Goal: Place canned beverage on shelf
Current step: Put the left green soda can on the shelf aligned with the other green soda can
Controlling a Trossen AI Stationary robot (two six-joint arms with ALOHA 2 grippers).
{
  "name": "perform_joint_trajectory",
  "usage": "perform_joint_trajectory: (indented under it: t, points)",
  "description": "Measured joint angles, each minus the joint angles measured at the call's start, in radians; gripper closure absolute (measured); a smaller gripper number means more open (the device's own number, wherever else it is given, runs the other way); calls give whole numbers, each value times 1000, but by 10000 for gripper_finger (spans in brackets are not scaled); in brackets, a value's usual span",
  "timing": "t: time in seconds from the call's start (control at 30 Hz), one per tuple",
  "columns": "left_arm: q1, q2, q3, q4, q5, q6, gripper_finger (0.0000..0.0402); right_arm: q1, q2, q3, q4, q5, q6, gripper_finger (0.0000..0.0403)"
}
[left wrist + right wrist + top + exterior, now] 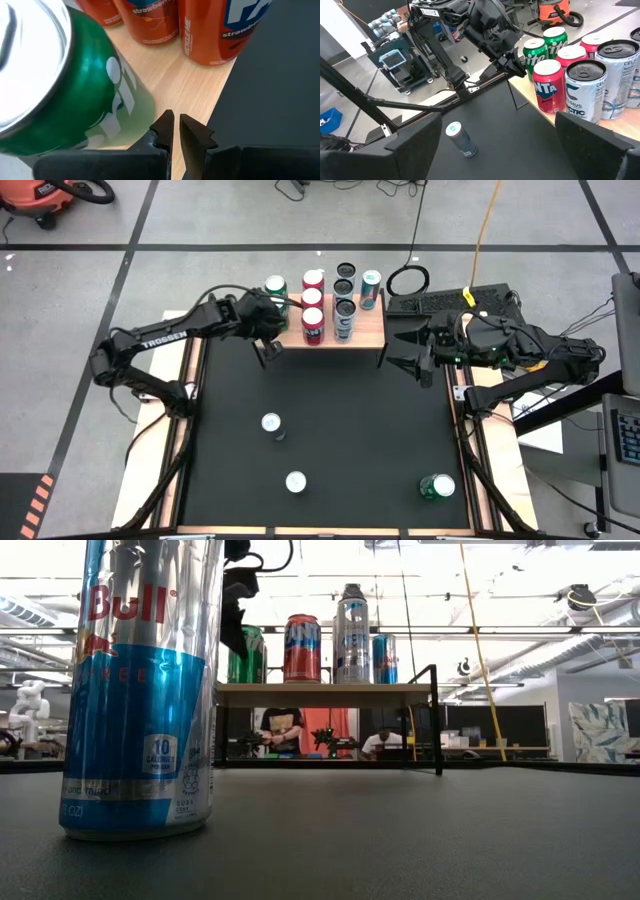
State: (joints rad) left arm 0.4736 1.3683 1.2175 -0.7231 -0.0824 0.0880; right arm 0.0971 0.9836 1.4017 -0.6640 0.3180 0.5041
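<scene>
The shelf [362,333] is a light-wood board on black legs at the table's far edge. Several cans stand on it: red [313,320], dark [345,310], teal [371,280] and two green ones [535,51]. My left gripper [175,131] is shut with nothing between its fingers. It slants down over the shelf's left near corner, right beside a green can [90,85]. My right gripper [418,352] hangs open in the air right of the shelf, holding nothing. My left gripper's outer finger [159,131] stands right against the lower wall of the green can [131,131], which stands upright on the shelf board. Whether the finger touches the can, I cannot tell.
Three cans stand on the black table: a silver-topped one [271,423] in the middle, a blue-and-silver one [295,481] near the front, which fills the low view's left [140,690], and a green one [437,486] at the front right. People sit in the room beyond [283,730].
</scene>
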Motion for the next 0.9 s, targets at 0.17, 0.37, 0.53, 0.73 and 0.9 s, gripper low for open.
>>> perform_joint_trajectory:
  t: [0.17, 0.37, 0.53, 0.73, 0.9]
  points:
    - [0, 14, 0, 9, -29, -2, 369, 0, 0, 0, 0, 0, 0, 35]
    - [0, 14, 0, 8, -47, -2, 369, 0, 0, 0, 0, 0, -3, 35]
    - [0, 14, 0, 8, -58, -2, 369, 0, 0, 0, 0, 0, -10, 35]
    - [0, 14, 1, 9, -81, -2, 369, 0, 0, 0, 0, 0, -19, 35]
    - [5, 15, 1, 16, -88, -2, 369, 0, 0, 0, 0, 0, -19, 35]
